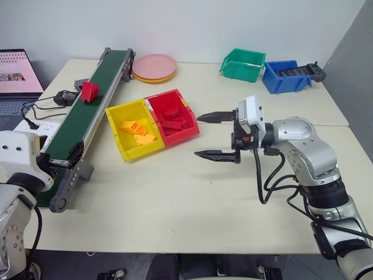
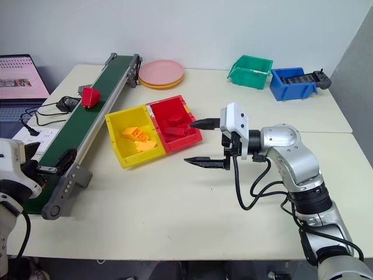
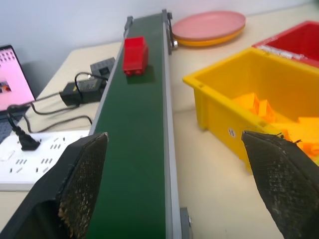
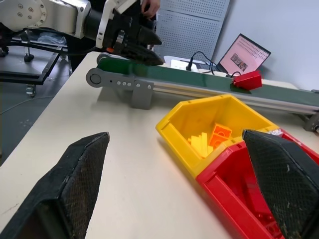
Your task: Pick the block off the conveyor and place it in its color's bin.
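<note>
The small red block (image 1: 89,91) rides on the far half of the dark green conveyor (image 1: 87,114), which runs along the table's left side. The red bin (image 1: 182,139) stands right of the belt, beside the yellow bin, and holds several red bricks. My left gripper (image 3: 173,137) hovers open over the conveyor's near end, pointing up the belt at the block (image 3: 134,55), well short of it. My right gripper (image 1: 197,135) is open and empty, level above the table just right of the red bin and pointing left at it.
A yellow bin (image 1: 137,153) with orange bricks touches the red bin. Pink plates (image 1: 154,67) lie at the belt's far end. Green (image 1: 242,63) and blue (image 1: 285,76) bins stand at the far right. A laptop (image 1: 17,76), power strip (image 1: 41,125) and cables lie left of the belt.
</note>
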Robot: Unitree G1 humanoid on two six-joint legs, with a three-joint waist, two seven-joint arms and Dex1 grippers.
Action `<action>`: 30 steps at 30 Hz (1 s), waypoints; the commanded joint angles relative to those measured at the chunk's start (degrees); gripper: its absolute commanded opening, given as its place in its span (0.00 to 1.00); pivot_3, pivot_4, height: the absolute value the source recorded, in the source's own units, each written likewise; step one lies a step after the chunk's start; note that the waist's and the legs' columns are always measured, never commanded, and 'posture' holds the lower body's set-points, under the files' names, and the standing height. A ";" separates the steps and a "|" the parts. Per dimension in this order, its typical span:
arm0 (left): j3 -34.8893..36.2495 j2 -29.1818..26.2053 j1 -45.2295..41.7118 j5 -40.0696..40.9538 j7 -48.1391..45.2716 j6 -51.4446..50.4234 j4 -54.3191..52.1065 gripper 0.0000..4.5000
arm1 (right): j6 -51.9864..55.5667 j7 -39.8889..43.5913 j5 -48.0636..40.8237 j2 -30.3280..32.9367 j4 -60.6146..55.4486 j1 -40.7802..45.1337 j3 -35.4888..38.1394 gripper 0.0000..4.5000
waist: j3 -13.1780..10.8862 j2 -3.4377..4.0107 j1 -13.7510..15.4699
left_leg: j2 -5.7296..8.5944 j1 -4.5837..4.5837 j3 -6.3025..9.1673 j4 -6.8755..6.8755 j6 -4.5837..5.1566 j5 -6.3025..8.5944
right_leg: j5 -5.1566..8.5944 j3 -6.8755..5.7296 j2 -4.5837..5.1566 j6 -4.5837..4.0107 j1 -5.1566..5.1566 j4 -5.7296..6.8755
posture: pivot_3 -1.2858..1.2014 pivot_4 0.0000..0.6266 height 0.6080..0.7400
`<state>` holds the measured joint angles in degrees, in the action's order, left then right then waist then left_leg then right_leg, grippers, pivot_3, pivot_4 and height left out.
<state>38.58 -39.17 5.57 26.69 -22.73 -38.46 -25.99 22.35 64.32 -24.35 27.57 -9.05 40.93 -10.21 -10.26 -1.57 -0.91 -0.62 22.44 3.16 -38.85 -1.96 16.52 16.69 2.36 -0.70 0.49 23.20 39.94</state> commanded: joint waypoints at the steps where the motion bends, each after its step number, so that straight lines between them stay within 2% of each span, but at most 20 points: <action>1: 3.14 -2.17 2.09 0.94 -1.54 -2.64 -1.11 0.99 | 1.00 3.10 -2.77 0.91 -2.14 1.50 0.40 1.00 | 0.00 0.00 -0.24 | 0.01 0.00 -0.01 0.01 0.00 0.00 | 0.00 0.00 0.01 0.00 0.00 -0.01 | 0.52 0.24 1.00; 9: 6.23 -5.62 1.77 1.90 -3.75 -4.89 2.05 0.99 | 3.81 5.75 -6.19 1.77 -5.71 2.02 0.34 1.00 | -0.01 0.01 -0.53 | 0.00 0.00 0.05 0.02 0.00 0.00 | 0.01 -0.05 0.02 -0.02 0.00 -0.01 | 0.52 0.24 1.00; 16: 6.93 -5.81 0.78 2.06 -3.59 -6.12 5.37 0.99 | 3.61 5.67 -5.76 1.99 -5.95 1.36 0.33 1.00 | -0.01 0.01 -0.62 | 0.00 0.00 0.04 0.03 0.00 0.00 | 0.02 -0.05 0.04 -0.02 0.00 -0.02 | 0.52 0.24 1.00; 25: 6.81 -7.99 -1.80 3.80 -6.45 -6.69 9.86 0.99 | 3.72 5.51 -5.71 2.56 -7.24 0.14 0.26 1.00 | -0.01 0.02 -0.61 | 0.01 0.00 0.05 0.04 0.00 0.00 | 0.01 -0.06 0.06 -0.03 0.01 -0.02 | 0.52 0.24 1.00; 30: 5.42 -9.05 -2.11 1.93 -6.36 -6.90 12.46 0.99 | 3.90 5.18 -5.83 2.85 -7.89 -0.40 0.31 1.00 | -0.02 0.02 -0.71 | 0.01 0.00 0.04 0.06 0.00 0.00 | 0.02 -0.05 0.06 -0.03 0.04 -0.02 | 0.52 0.24 1.00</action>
<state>43.12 -46.76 3.85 29.40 -29.38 -45.74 -13.94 26.19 69.74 -29.30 29.98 -14.53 40.69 -10.49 -10.28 -1.55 -1.62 -0.61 22.44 3.20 -38.78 -1.96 16.53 16.71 2.31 -0.64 0.46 23.24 39.92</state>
